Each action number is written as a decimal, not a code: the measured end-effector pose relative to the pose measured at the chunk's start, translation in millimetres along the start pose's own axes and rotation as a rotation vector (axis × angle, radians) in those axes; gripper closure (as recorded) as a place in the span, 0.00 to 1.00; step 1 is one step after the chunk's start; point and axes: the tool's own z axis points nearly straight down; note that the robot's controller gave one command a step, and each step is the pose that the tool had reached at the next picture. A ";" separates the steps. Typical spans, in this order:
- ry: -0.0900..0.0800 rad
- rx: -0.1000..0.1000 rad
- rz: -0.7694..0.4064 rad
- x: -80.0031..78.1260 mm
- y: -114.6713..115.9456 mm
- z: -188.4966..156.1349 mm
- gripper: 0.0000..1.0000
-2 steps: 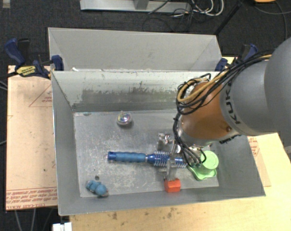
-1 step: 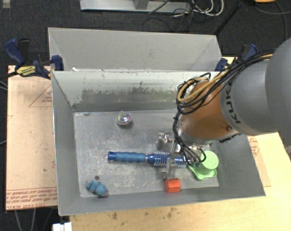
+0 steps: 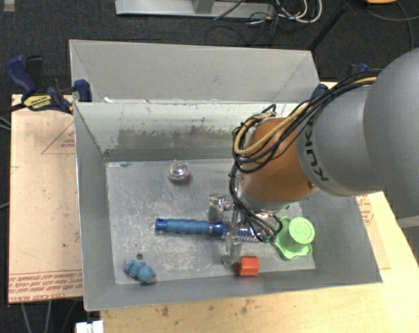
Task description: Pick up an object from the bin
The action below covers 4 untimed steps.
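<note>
Here we count five loose things in the bin (image 3: 91, 186): one blue stick (image 3: 185, 227), one green cap (image 3: 294, 238), one orange block (image 3: 248, 266), one pale blue lump (image 3: 139, 271) and one silvery ball (image 3: 179, 172). The gripper (image 3: 223, 229) is low at mid-floor, its fingers wide apart on either side of the stick's right end.

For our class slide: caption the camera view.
Gripper at the end of a blue rod, orange block and green cap beside it.
</note>
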 end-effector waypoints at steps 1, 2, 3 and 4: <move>-0.001 -0.001 -0.001 -0.4 0.3 -0.1 0.00; -0.002 -0.001 -0.002 -0.8 1.0 -0.2 0.00; -0.003 -0.001 -0.002 -1.1 1.0 -0.3 1.00; 0.001 0.001 -0.003 -1.4 1.5 -14.3 1.00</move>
